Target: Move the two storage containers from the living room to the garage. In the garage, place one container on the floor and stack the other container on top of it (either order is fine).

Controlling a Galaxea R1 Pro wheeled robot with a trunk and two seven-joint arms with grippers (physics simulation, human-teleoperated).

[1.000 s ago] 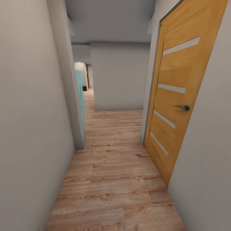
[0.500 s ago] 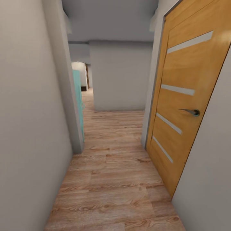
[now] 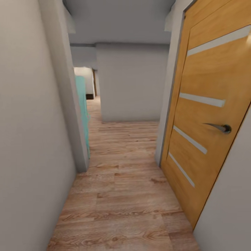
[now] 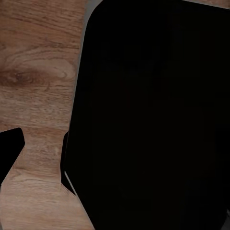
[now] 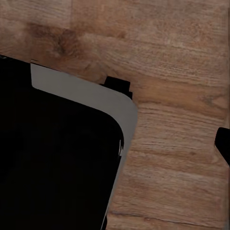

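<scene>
Each wrist view looks down past a large black rounded body edged in pale grey [image 4: 143, 115] onto light wood plank flooring [image 5: 177, 143], with small black tips at the frame edges, so I cannot tell whether either of the two grippers stands apart or together. From the head, one narrow corridor runs ahead between one plain pale grey wall [image 3: 31, 139] on the left and one honey-coloured wooden door [image 3: 209, 115] on the right, which carries four pale horizontal strips and one dark metal lever handle [image 3: 219, 127]. Further along on the left one turquoise panel [image 3: 82, 108] stands just past the wall's corner, and one pale grey wall block [image 3: 130, 83] closes the corridor ahead, with an opening beside it at the left.
</scene>
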